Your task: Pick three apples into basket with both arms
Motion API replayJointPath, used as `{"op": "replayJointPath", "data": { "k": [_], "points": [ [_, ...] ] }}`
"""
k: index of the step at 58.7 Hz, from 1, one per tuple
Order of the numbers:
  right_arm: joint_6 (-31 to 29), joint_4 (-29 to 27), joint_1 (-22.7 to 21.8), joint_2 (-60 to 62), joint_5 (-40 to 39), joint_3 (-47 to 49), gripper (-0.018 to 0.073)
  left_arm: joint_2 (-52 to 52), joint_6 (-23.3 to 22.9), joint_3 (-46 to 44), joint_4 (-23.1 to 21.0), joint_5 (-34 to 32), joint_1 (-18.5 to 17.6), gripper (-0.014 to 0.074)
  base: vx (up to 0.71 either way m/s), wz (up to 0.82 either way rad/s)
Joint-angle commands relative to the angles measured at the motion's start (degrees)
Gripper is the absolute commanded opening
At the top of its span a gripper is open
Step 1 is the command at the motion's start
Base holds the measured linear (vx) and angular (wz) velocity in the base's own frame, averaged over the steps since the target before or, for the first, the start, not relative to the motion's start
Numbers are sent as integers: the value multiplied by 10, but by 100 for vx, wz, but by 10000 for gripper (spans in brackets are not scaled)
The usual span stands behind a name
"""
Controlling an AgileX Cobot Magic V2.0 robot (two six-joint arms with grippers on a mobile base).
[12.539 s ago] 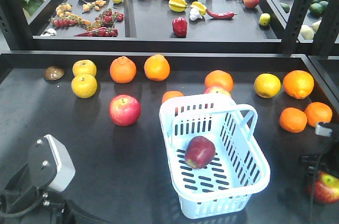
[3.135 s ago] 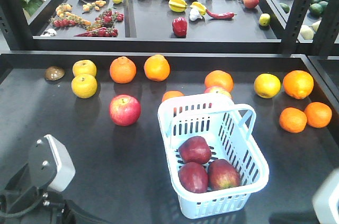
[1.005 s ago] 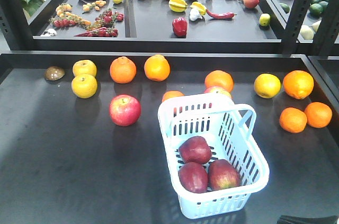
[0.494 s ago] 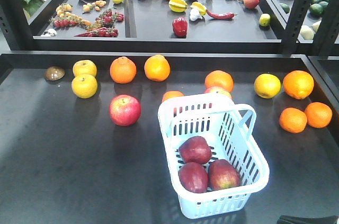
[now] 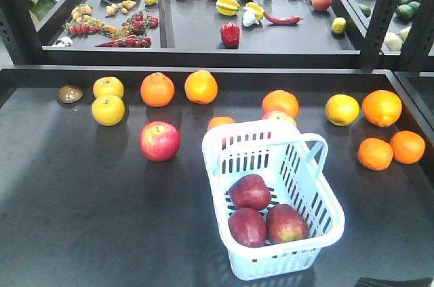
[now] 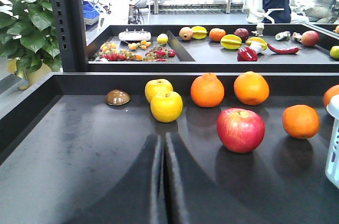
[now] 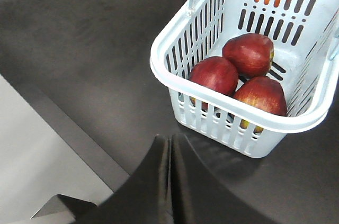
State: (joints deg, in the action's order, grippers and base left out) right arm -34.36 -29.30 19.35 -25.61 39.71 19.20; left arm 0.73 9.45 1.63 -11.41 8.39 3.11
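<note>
Our left gripper (image 6: 163, 181) and right gripper (image 7: 169, 181) pressed closed, empty — three glossy dark red apples (image 5: 261, 216) in our slotted plastic basket (image 5: 308, 158).

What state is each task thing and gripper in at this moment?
apples: all three lying in the basket, touching.
basket: upright on the table, handles raised.
left gripper: shut, empty, clear of the fruit.
right gripper: shut, empty, outside the basket.
</note>
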Motion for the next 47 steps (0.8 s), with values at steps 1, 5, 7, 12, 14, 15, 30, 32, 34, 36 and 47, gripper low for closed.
{"op": "replayJointPath", "data": {
  "k": [1, 5, 7, 12, 14, 15, 30, 32, 34, 36, 47],
  "points": [
    [-4, -14, -1, -3, -24, 17, -6, 9, -18, -14, 4, -50, 0, -6, 0, 0],
    [-4, -14, -1, -3, -24, 17, -6, 9, -19, -14, 9, -50, 0, -6, 0, 0],
    [-4, -14, -1, -3, -24, 17, -6, 9, -20, -14, 9, -50, 0, -6, 0, 0],
    [-4, -14, -1, -3, -24, 17, -6, 9, -20, -14, 19, -50, 0, -6, 0, 0],
    [-4, -14, -1, -3, -24, 17, -6, 9, -19, -14, 29, -50, 0, -6, 0, 0],
    [-4, -14, -1, -3, -24, 17, -6, 9, -19, -14, 35, -50, 0, -6, 0, 0],
    [-4, -14, -1, -3, -24, 17, -6, 8, -19, -14, 52, -47, 0, -6, 0, 0],
    [-4, -14, -1, -3, -24, 17, -6, 8, -19, -14, 52, -47, 0, -6, 0, 0],
    [-4, -14, -1, -3, -24, 17, -6, 8, -19, -14, 52, -46, 0, -6, 0, 0],
    [-4, -14, -1, -3, -24, 17, -6, 8, -19, -14, 52, -46, 0, -6, 0, 0],
    [-4, -14, -1, -3, -24, 17, -6, 8, -19, -14, 52, -46, 0, -6, 0, 0]
  ]
}}
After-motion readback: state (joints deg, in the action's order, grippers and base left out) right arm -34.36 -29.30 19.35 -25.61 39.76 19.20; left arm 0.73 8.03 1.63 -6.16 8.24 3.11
